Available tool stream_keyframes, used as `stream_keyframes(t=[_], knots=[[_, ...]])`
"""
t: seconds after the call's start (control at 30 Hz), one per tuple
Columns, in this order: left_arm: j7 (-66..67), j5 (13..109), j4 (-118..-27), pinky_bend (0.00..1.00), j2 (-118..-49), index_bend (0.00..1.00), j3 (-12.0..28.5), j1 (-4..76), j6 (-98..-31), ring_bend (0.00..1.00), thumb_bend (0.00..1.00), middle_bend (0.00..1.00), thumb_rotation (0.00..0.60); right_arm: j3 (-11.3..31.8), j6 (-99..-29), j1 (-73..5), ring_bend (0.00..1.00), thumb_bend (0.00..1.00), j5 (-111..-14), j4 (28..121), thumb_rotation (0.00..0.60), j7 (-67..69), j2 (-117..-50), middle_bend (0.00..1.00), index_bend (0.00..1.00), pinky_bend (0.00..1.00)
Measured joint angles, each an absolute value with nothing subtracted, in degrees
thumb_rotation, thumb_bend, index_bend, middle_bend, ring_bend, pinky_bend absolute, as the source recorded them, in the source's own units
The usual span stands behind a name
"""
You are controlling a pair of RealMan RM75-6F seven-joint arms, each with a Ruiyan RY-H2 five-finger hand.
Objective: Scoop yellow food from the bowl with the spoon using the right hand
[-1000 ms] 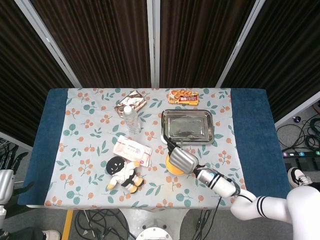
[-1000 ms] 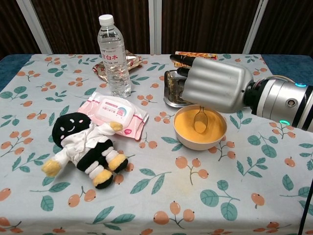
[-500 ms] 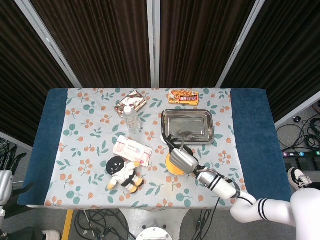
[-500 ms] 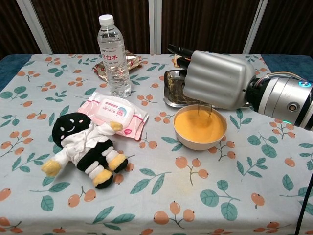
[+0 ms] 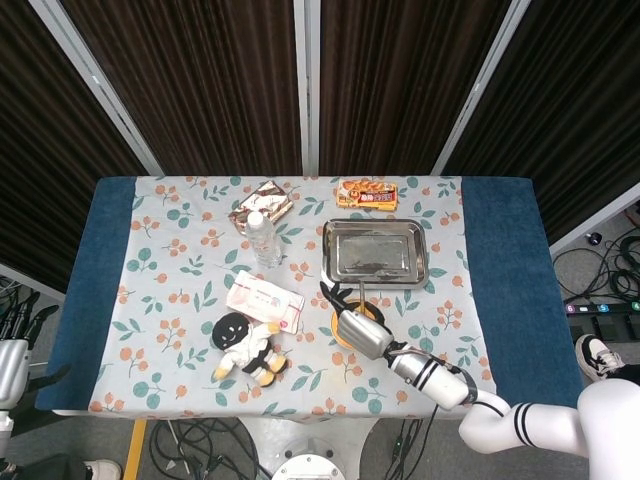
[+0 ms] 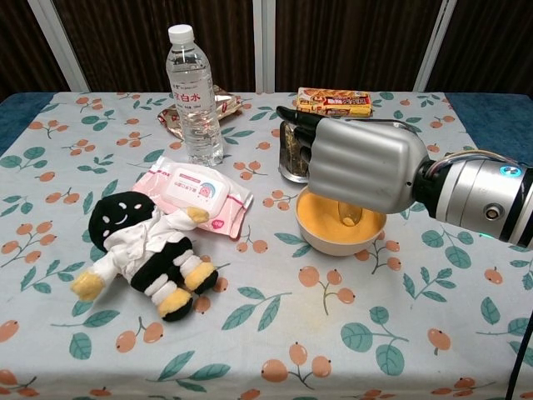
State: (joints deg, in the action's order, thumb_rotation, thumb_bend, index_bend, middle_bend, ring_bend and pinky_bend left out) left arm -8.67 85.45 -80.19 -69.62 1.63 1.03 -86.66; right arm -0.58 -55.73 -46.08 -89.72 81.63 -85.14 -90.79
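Now the spoon [image 6: 348, 216] dips back into the yellow food in the bowl [image 6: 321, 242] beside the tray [image 5: 375, 250], lowered from half a second ago, right hand [image 6: 362, 162] fingers clasping its handle: scooping under way.

floral table [image 6: 275, 333], bowl [image 6: 321, 242], bottle [image 6: 191, 92], doll [image 6: 141, 250], tray [image 5: 375, 250]

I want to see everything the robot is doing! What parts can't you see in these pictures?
- Spoon: chest view shows only its tip in the bowl; the right hand covers the handle.
- Bowl: head view, mostly under the right hand.
- Left hand: cut off by the head view's edge; fingers visible.
- Snack box lettering: too small.
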Motion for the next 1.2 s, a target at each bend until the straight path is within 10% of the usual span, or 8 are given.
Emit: stream_keyframes(t=[1.2], knots=[[-7.9,85.2,-79.9,0.12,-69.7,0.22,1.7,0.6,-87.3,0.09,0.00,0.11,0.600,2.9,-55.2,-47.2,0.22,0.42,-91.1,84.2,0.600,-88.8,-90.1,0.39,0.82,0.00]])
